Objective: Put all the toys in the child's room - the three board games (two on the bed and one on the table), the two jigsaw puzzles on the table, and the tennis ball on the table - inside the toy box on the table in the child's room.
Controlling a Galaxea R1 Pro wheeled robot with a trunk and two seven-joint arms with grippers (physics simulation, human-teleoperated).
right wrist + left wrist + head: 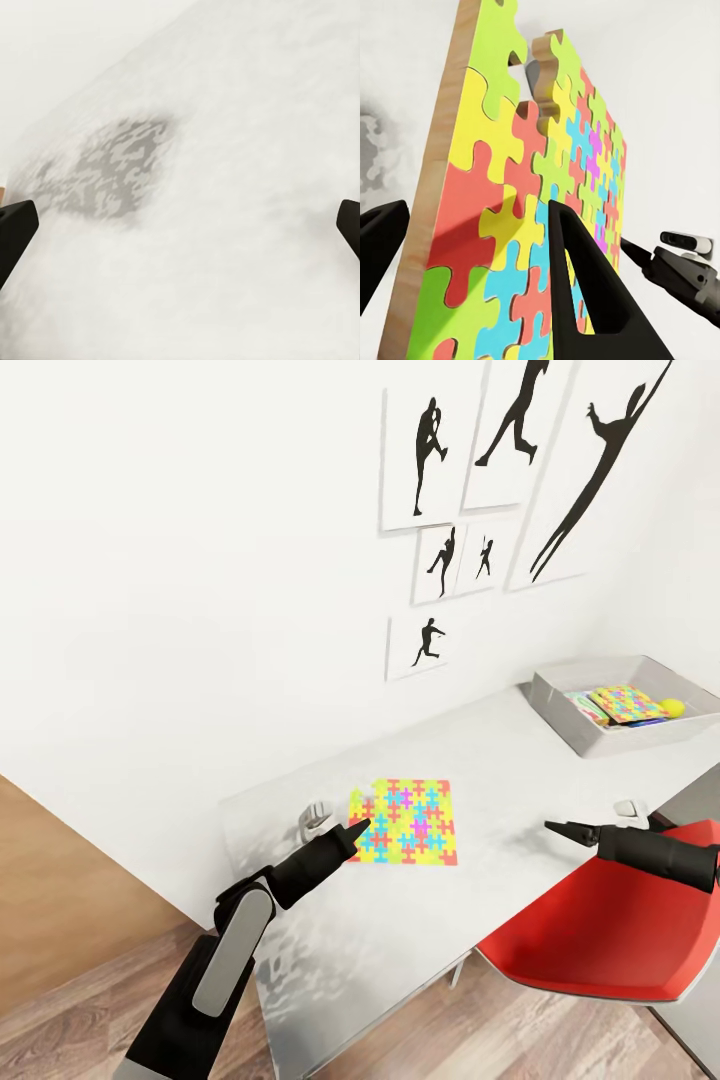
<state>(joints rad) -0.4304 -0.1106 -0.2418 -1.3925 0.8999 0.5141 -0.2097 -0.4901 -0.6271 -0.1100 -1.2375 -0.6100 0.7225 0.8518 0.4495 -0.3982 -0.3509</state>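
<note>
On the pale table (520, 760), the toy box (560, 712) is set at the far right end and is already loaded with colourful flat toys and a yellow ball (675, 707); one jigsaw puzzle (410, 822) is held up above the table, judged the last item visible outside; the left tool (352, 835) is gripping it by its left edge; the right tool (555, 826) is held apart over bare table, empty.
</note>
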